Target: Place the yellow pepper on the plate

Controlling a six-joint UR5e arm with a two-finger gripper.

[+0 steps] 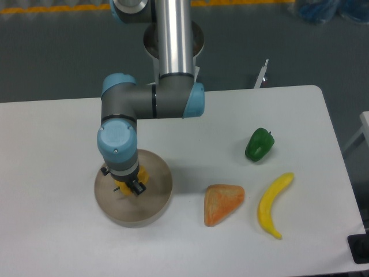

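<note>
Yellow pepper peeks out right at the gripper, only a sliver of yellow showing on either side of the wrist, mostly hidden beneath the arm's blue-capped joint. The gripper is straight over it, low above the plate, and the pepper sits within the plate's rim, near the middle of the disc. Whether the fingers are clamped on the pepper or have let go, I cannot tell; the wrist partly blocks them from this angle.

Moving outward to the gripper's right, well clear of the plate: one orange wedge-shaped piece lies nearest, then one long curved banana just beyond it, and one dark green pepper farther back. All rest on the white table. Count stands at one yellow pepper, one plate, one green pepper, one banana, one orange wedge.
</note>
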